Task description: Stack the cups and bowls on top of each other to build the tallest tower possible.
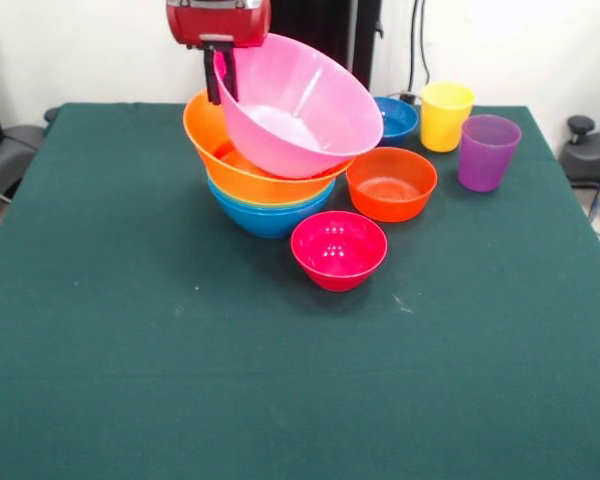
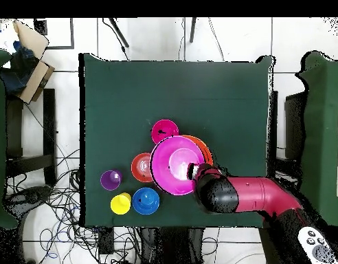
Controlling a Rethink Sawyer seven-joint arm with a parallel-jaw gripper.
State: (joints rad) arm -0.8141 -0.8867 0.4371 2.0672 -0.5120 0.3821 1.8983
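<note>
I have the pincer (image 1: 220, 72) clamped on the pink bowl's (image 1: 300, 105) rim, tilted over the tower (image 1: 265, 185) mid-worktop (image 1: 130, 350). Crimson (image 1: 338, 249), orange-red (image 1: 391, 183), dark blue (image 1: 397, 117) bowls and both cups (image 1: 446, 116) remain unstacked, I judge.

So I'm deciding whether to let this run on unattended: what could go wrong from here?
1. The pink bowl hangs steeply tilted from the gripper on its rim; released like this, it might slide off the orange bowl rather than nest.
2. A sliding bowl could knock the crimson bowl or orange-red bowl close beside the tower.
</note>
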